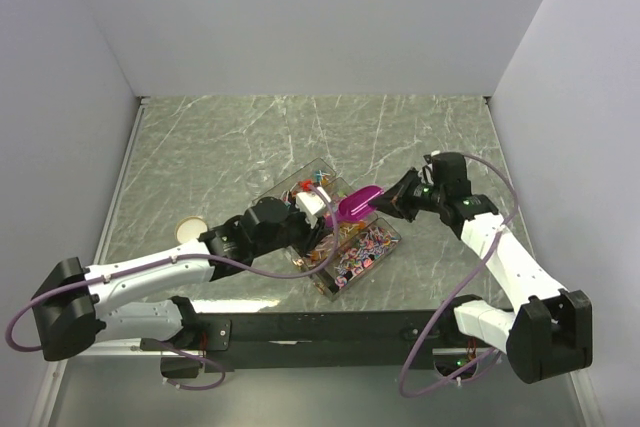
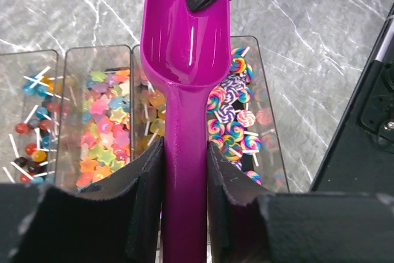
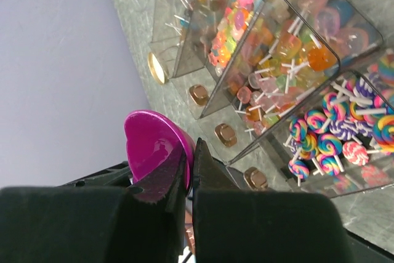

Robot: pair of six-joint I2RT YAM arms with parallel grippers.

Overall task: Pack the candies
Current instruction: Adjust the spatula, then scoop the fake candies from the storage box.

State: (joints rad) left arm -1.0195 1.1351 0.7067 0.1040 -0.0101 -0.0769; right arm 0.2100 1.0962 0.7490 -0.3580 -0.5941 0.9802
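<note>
Candies (image 2: pixel 101 129) (stars, swirls) in clear bins (image 2: pixel 98 50) beneath glossy magenta scoop (image 2: pixel 184 60)

Grey-green marbled tabletop (image 1: pixel 250 137), plain pale walls (image 1: pixel 320 17), soft even light

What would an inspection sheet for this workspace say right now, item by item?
Surface: grey-green marbled table.
Job's things: candies sorted by kind in a clear tray with side-by-side compartments; swirl lollipops in the right one of the four seen from the left wrist.
Clutter: round tan lid left of the tray, apart from it.
Grippers: left gripper closed on the handle of the magenta scoop; right gripper pinching the scoop's bowl rim, above the tray.
Cables: purple cables loop from both arms.
Surroundings: plain white walls on three sides; black rail at the near edge.
</note>
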